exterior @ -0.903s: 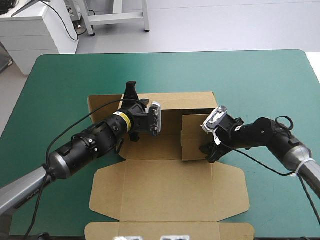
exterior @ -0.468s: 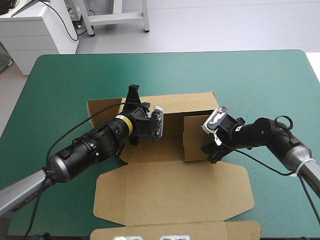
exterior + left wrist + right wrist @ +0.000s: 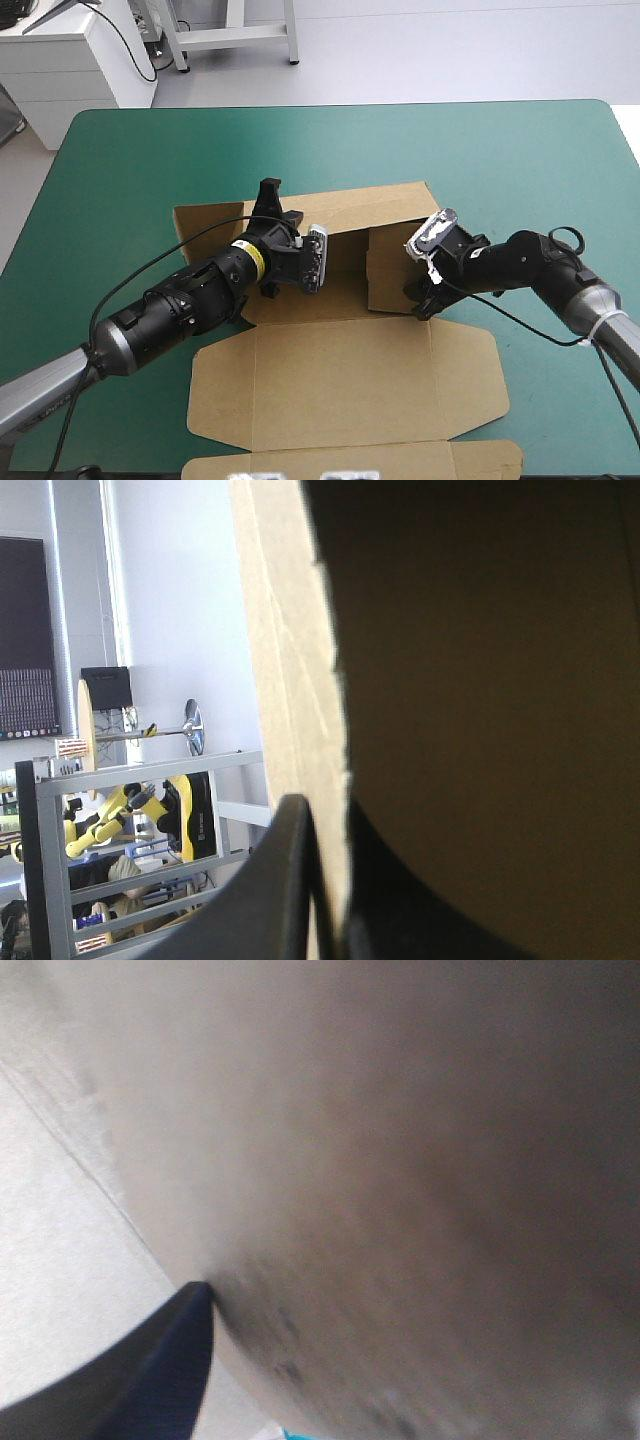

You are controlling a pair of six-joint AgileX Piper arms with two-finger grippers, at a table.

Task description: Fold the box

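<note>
Nearest: flat lid of the brown box (image 3: 340, 380), spread on the teal-green worktop (image 3: 520, 150), long axis left to right. Beyond: tray part with walls partly raised, lying between both arms. Right hand (image 3: 418, 300): closing on the standing right-side flap, board between black fingers. Farthest: left hand (image 3: 268, 192), clamped over the back wall's top edge. Likely next: flap pressed inward, toward left hand.

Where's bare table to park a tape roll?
Free: the far strip of teal-green cover, between the box and the far edge; the far-right corner beyond the right arm; the left margin beyond the left arm. Crowded: the middle, where the left gripper and right gripper are at the box's walls; its lid fills the near edge.
</note>
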